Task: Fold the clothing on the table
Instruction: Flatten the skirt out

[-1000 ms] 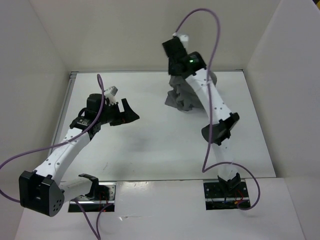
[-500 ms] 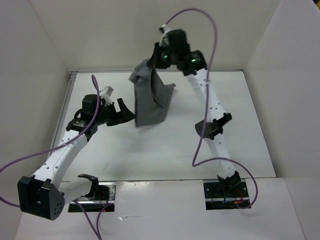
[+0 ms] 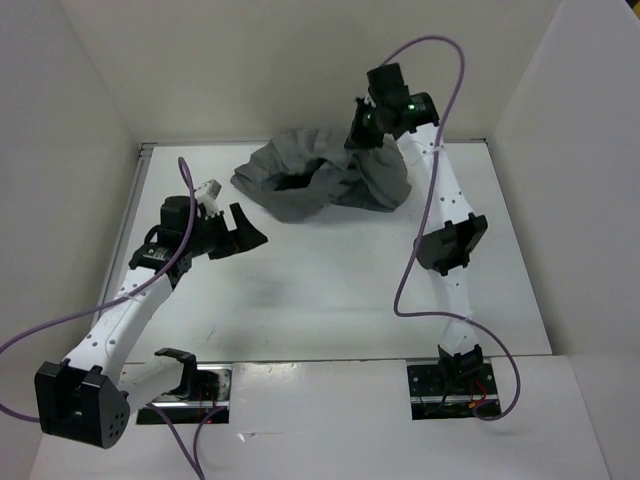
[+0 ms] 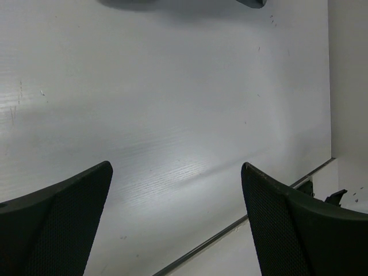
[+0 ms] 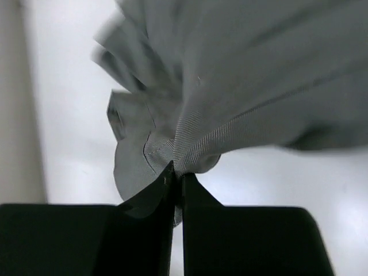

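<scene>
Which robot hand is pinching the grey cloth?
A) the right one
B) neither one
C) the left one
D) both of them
A: the right gripper is shut on a bunch of the clothing, while the left gripper is open over the bare table.
</scene>
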`<act>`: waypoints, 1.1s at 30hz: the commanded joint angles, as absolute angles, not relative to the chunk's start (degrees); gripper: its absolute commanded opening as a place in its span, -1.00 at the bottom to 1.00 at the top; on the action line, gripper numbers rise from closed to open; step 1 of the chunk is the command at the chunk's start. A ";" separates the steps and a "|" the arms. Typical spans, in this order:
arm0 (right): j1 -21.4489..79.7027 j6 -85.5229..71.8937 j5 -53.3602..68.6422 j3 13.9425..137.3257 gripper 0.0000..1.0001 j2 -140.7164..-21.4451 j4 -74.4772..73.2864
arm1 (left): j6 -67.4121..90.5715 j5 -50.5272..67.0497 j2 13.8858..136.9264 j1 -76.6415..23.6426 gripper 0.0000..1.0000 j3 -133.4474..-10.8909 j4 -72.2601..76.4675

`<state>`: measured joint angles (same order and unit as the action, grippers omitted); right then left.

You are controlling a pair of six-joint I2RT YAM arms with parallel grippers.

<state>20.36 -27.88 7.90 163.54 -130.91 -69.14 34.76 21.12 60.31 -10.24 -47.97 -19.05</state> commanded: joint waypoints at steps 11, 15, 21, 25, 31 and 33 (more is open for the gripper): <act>22.24 -32.87 -8.61 107.17 -0.28 -99.86 -74.09 | 34.10 24.17 59.49 -9.58 0.98 -46.67 -17.58; 22.24 -35.33 -10.71 93.29 -0.25 -92.38 -74.09 | 34.72 24.70 65.01 -9.58 0.98 -47.37 -17.58; 22.24 -36.56 -9.41 83.53 0.04 -91.58 -63.39 | 40.07 31.10 77.40 -9.05 0.98 -53.86 -13.02; 22.24 -38.22 -1.34 75.42 0.04 -92.20 -49.60 | 45.69 33.66 85.59 -6.86 0.98 -60.81 -9.95; 22.24 -38.14 0.53 78.92 0.07 -96.41 -44.03 | 62.91 41.84 95.79 -0.01 0.98 -62.23 3.86; 22.24 -38.14 0.00 80.33 0.07 -97.20 -43.16 | 65.46 40.70 98.78 0.78 0.98 -62.84 5.44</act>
